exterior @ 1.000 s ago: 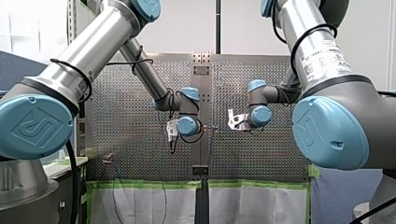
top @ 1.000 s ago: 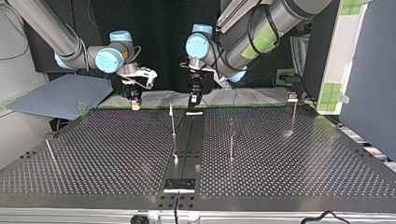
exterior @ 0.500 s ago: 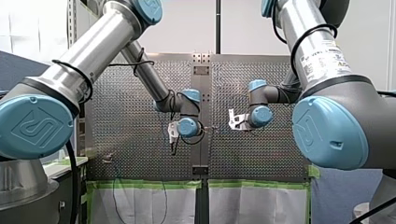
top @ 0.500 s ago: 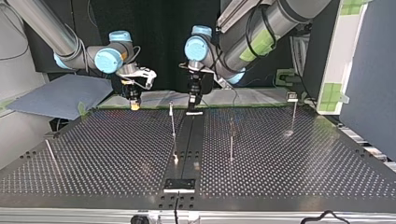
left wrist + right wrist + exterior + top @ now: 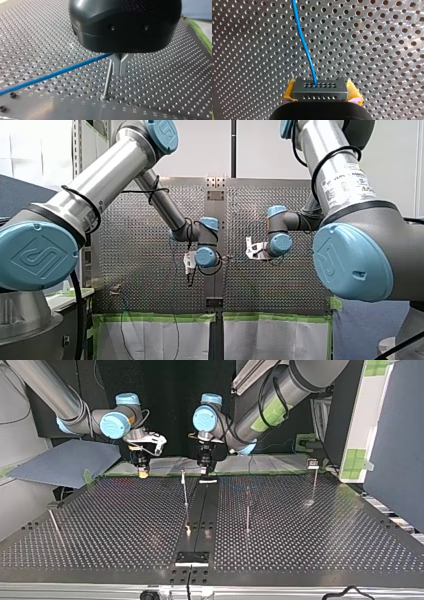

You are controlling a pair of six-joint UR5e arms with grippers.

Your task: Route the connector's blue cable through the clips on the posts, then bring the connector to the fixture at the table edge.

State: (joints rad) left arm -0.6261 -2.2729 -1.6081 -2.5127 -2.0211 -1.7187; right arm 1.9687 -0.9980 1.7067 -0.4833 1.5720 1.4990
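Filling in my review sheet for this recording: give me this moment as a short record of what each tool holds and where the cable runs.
right tool: shut on connector, between yellow pads
left tool: shut, beside a post
cable: blue, leaves connector; runs up to left tool, grip unclear
table: perforated metal

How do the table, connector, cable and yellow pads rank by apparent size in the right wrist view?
1. Table, fills the view.
2. Connector.
3. Yellow pads, slivers beside it.
Cable: longer than the connector but far thinner, so unranked.
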